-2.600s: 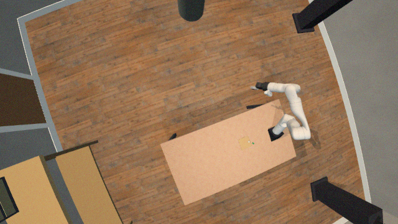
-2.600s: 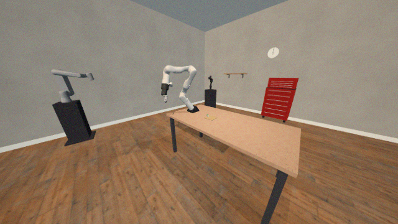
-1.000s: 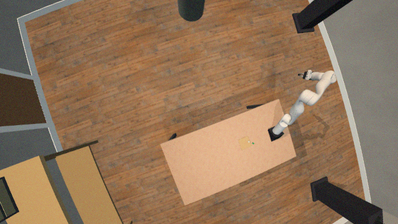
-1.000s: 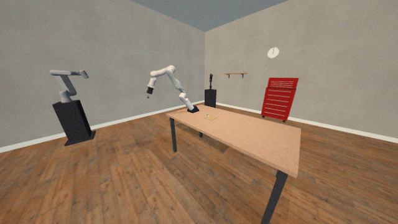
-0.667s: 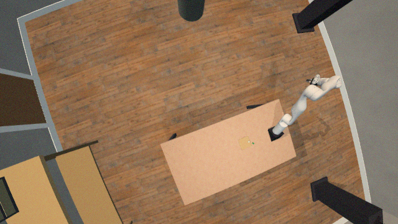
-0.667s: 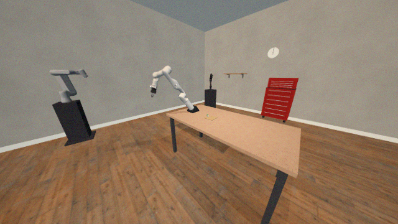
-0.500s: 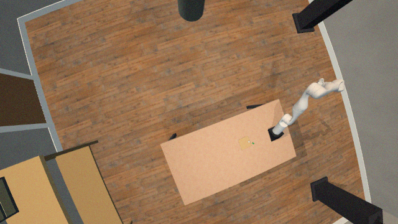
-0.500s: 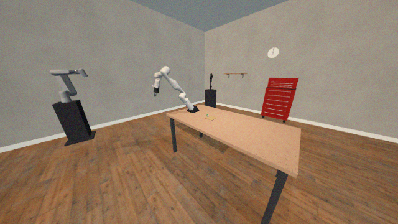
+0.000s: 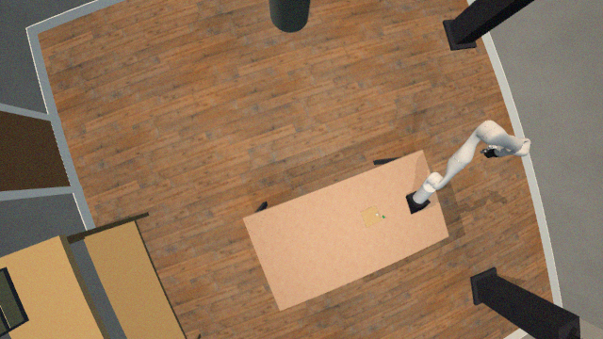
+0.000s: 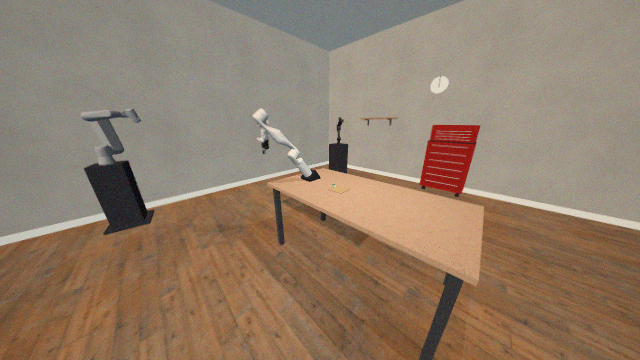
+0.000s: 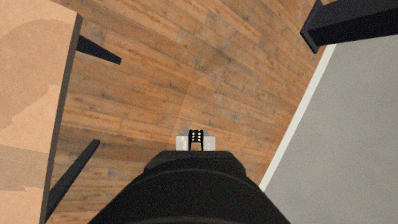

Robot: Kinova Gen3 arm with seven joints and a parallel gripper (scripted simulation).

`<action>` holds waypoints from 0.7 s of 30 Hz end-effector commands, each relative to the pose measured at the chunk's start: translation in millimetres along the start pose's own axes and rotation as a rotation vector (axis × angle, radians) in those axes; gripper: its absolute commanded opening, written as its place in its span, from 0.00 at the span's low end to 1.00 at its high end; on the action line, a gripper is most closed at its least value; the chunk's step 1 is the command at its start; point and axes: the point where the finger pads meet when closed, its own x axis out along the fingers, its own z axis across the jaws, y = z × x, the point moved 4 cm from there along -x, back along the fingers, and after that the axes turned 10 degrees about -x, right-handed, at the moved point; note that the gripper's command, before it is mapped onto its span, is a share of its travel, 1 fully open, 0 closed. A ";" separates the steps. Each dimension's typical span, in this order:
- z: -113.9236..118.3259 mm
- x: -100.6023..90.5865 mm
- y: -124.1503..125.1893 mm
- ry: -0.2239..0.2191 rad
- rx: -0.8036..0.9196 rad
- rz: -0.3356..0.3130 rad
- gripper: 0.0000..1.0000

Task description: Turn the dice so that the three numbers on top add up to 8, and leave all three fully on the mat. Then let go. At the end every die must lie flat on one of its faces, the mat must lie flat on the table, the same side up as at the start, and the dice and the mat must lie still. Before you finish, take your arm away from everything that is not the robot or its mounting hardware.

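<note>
The small yellow mat (image 9: 368, 219) (image 10: 340, 190) lies on the table. A white die (image 9: 377, 215) sits near the mat's edge facing the arm's base. A green die (image 9: 383, 217) (image 10: 333, 185) lies on the table just beyond that edge. Both are too small for their numbers to be read. My gripper (image 9: 483, 152) (image 10: 264, 151) (image 11: 196, 136) is high up, out past the table's end, far from the mat. In the wrist view its fingers are shut on a black die with two rows of white pips facing the camera.
The table (image 9: 306, 245) (image 10: 410, 215) carries the arm's black base (image 9: 417, 202) (image 10: 310, 175) near one end. A dark pedestal (image 9: 462, 35) stands on the floor beyond my arm, and another (image 9: 518, 301) stands off the same table end. A grey wall lies past the gripper.
</note>
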 end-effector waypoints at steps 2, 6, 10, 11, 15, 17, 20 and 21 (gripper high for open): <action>-34.6 28.1 -61.8 0.069 0.136 -0.056 0.34; -54.6 36.2 -88.5 0.100 0.197 -0.085 0.34; -99.3 49.2 -137.5 0.162 0.315 -0.142 0.34; -99.3 49.2 -137.5 0.162 0.315 -0.142 0.34; -145.7 57.4 -176.8 0.226 0.428 -0.197 0.34; -149.2 58.4 -179.9 0.226 0.428 -0.197 0.34; -175.7 61.6 -198.5 0.258 0.483 -0.223 0.34; -175.7 61.6 -198.5 0.258 0.483 -0.223 0.34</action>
